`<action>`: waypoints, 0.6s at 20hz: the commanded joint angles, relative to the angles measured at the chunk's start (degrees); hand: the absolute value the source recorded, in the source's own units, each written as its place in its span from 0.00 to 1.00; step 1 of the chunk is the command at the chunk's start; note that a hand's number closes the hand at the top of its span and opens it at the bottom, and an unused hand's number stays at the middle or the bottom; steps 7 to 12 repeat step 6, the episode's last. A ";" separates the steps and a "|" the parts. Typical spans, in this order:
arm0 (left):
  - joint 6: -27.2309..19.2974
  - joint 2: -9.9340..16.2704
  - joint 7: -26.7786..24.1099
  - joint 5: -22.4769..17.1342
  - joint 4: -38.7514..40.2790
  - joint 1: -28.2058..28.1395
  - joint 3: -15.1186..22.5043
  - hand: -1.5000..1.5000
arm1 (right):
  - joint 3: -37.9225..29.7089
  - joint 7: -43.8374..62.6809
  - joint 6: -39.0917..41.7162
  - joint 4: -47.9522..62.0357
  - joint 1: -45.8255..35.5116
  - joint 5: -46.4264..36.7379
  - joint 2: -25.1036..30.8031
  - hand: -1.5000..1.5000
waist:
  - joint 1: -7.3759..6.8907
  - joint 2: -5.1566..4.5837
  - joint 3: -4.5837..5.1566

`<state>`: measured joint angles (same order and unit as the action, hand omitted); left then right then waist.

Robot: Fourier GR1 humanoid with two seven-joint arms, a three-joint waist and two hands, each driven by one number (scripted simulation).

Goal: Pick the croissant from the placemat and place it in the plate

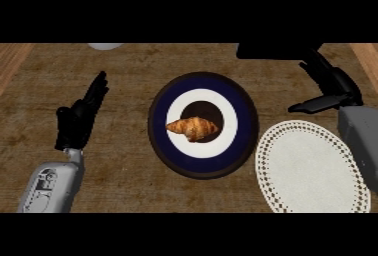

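Head view, single frame. The croissant lies in the dark centre of the placemat (navy rim, white ring), roughly in the middle, not overhanging the rim. The plate, white with a lacy edge, sits just to the right of the placemat with nothing on it. Judging from this layout, the picking step is still to come.

Right hand: raised over the counter above the plate's far end, fingers straight and spread from the thumb, holding nothing. It is well apart from the croissant. Left hand: at the view's left, fingers straight up and apart, resting, nothing in it.

A pale round object is cut off at the top edge; cannot tell what it is.

Risks from here (judgement only):
- The right forearm hangs close to the plate's right rim. A low retreat inward could clip the rim and shift or tilt the plate.
- Dragging the arm low across the plate could also slide the plate into the mat.
- The croissant is curved and light-looking; a knock to the placemat would probably move it easily.
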<state>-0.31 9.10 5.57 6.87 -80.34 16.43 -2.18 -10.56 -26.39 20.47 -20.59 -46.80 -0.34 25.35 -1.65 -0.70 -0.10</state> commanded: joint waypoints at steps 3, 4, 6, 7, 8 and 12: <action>-0.04 -1.23 1.67 0.28 1.33 2.33 0.69 0.50 | -1.12 -7.04 2.20 7.88 -1.17 -1.50 2.05 0.00 | -0.41 -0.26 -0.05; 0.68 -0.48 2.30 -0.09 -5.21 -1.71 1.28 0.50 | -1.24 -7.45 4.11 8.58 -0.50 -1.76 5.06 0.00 | -1.07 -0.19 -0.09; 0.39 -0.77 1.50 0.21 -2.64 -0.55 0.99 0.50 | -1.28 -9.37 5.15 9.65 -0.08 -2.12 5.27 0.00 | -0.82 -0.24 -0.08; 0.39 -0.77 1.50 0.21 -2.64 -0.55 0.99 0.50 | -1.28 -9.37 5.15 9.65 -0.08 -2.12 5.27 0.00 | -0.82 -0.24 -0.08; 0.39 -0.77 1.50 0.21 -2.64 -0.55 0.99 0.50 | -1.28 -9.37 5.15 9.65 -0.08 -2.12 5.27 0.00 | -0.82 -0.24 -0.08; 0.39 -0.77 1.50 0.21 -2.64 -0.55 0.99 0.50 | -1.28 -9.37 5.15 9.65 -0.08 -2.12 5.27 0.00 | -0.82 -0.24 -0.08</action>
